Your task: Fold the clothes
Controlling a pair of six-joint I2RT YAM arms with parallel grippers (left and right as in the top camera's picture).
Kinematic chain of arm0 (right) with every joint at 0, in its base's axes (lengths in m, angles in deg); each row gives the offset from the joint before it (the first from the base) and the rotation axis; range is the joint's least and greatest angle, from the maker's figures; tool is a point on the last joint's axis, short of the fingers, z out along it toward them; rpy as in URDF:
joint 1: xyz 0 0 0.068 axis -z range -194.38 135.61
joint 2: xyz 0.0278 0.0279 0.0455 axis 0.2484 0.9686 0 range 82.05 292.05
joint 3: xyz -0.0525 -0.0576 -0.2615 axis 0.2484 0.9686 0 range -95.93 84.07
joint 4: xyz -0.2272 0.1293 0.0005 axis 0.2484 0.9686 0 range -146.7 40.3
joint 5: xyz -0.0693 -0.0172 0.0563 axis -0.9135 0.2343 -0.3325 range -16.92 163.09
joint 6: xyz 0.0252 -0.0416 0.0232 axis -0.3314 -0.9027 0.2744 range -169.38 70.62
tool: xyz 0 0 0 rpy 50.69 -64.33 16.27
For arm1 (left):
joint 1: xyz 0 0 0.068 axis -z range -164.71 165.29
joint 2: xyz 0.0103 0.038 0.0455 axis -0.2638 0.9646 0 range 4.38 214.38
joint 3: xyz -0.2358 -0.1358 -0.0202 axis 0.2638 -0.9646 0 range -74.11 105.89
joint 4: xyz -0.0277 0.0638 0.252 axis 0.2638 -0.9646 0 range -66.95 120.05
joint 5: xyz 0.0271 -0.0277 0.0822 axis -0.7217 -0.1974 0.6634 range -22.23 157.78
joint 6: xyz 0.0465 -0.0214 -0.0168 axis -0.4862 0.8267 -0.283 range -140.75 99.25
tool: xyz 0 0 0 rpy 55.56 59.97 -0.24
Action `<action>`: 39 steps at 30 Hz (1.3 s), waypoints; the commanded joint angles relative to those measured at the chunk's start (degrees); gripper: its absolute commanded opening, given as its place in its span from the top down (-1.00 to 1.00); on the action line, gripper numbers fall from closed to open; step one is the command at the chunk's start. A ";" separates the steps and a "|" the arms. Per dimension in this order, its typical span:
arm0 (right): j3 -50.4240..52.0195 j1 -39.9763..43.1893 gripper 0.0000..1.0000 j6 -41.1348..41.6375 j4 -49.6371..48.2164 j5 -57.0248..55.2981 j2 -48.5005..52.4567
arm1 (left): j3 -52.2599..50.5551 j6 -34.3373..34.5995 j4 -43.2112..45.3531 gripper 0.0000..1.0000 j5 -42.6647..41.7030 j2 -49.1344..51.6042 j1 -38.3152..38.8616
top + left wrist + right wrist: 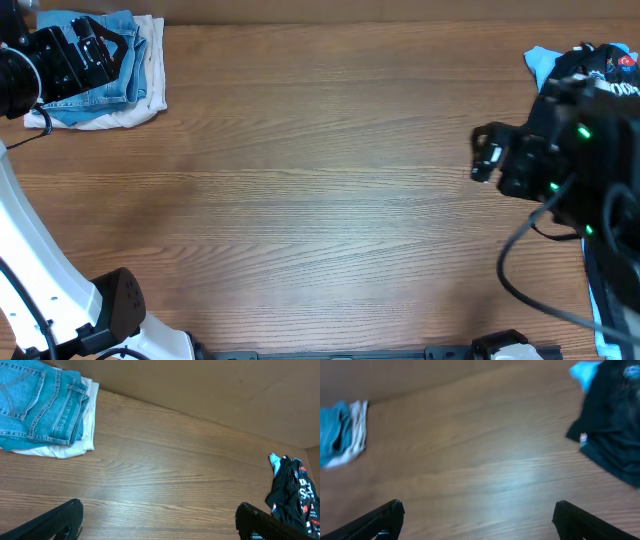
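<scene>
Folded light-blue denim jeans (100,85) lie at the far left corner on a pale beige garment (150,70). They also show in the left wrist view (40,405) and, blurred, in the right wrist view (332,435). A black printed tee (295,495) lies crumpled at the far right on a pale-blue garment (275,460); the tee also shows in the right wrist view (615,425). My left gripper (100,50) hovers over the jeans pile, open and empty (160,522). My right gripper (487,155) hangs left of the tee, open and empty (477,520).
The wooden table (320,200) stretches bare between the two piles. My right arm (570,140) covers most of the tee pile from above. Pale-blue cloth (603,300) shows at the right edge. The left arm's white base (60,290) stands at the front left.
</scene>
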 commanded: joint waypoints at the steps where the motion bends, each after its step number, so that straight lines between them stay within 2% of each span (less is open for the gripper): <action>1: 9.46 4.66 -1.00 -2.38 -4.90 -0.83 -6.86 | 0.22 0.20 0.09 -1.00 -0.90 -0.17 -0.20; 5: 25.99 8.22 -1.00 -2.40 -15.89 -0.26 -17.05 | 0.22 0.20 0.09 -1.00 -0.90 -0.17 -0.20; 12: 53.31 8.72 -1.00 -4.55 -34.91 -0.24 -33.75 | 0.22 0.20 0.09 -1.00 -0.90 -0.17 -0.20; 20: 76.46 8.76 -1.00 -6.47 -52.89 1.09 -46.62 | 0.22 0.20 0.09 -1.00 -0.90 -0.17 -0.20; 29: 92.41 8.79 -1.00 -6.49 -71.58 2.99 -55.84 | 0.22 0.20 0.09 -1.00 -0.90 -0.17 -0.20; 35: 97.63 9.05 -1.00 -6.49 -78.49 3.23 -60.63 | 0.22 0.20 0.09 -0.99 -0.90 -0.17 -0.20; 39: 99.69 10.54 -1.00 -6.51 -79.56 4.35 -64.57 | 0.22 0.20 0.09 -1.00 -0.92 -0.17 -0.20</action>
